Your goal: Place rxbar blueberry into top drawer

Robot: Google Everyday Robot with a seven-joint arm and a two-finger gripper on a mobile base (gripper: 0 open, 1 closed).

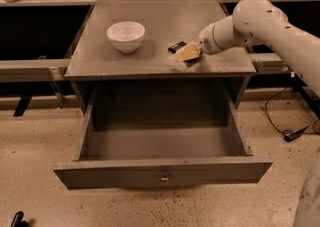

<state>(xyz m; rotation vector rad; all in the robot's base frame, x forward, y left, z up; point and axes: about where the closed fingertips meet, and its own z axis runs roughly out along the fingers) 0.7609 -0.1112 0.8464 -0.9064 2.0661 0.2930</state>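
The rxbar blueberry (pixel 175 47) is a small dark bar that sticks out at the tip of my gripper (pixel 186 52), on the right half of the grey cabinet top (pixel 165 21). My gripper, with tan fingers (pixel 189 51), is still open but closing, and the bar lies on the surface beneath it. My white arm (pixel 260 21) reaches in from the right. The top drawer (pixel 162 171) is pulled fully open below, and its inside (pixel 160 141) holds nothing.
A white bowl (pixel 126 35) stands on the left part of the cabinet top. Dark shelving flanks the cabinet on both sides. A black cable (pixel 287 132) lies on the floor at the right.
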